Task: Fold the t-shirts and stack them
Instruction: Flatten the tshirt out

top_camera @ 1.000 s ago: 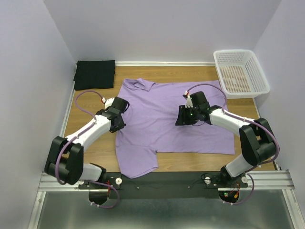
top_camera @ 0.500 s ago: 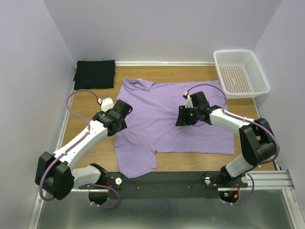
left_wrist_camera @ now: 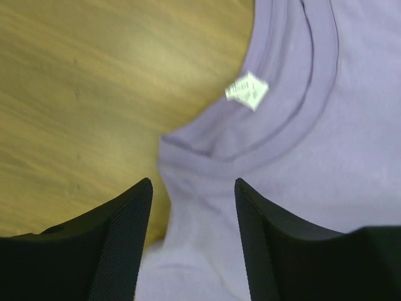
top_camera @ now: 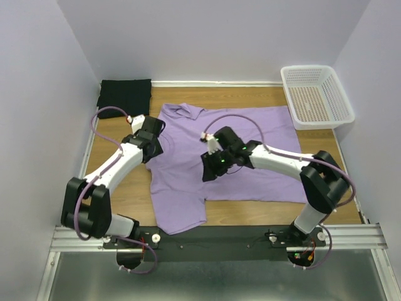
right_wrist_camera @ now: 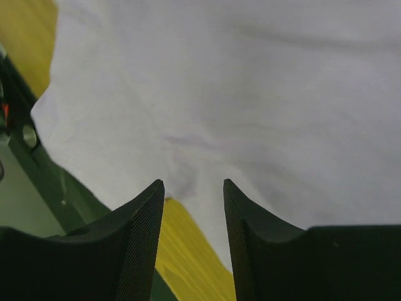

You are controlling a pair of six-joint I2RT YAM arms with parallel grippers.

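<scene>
Lavender t-shirt lies flat on your table | your left gripper gapes empty over its collar | your right gripper gapes empty over the shirt | black t-shirt folded far-left

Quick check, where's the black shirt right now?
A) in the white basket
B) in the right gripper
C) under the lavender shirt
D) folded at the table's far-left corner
D: the black shirt lies folded at the far-left corner, apart from the lavender shirt and the basket.
</scene>
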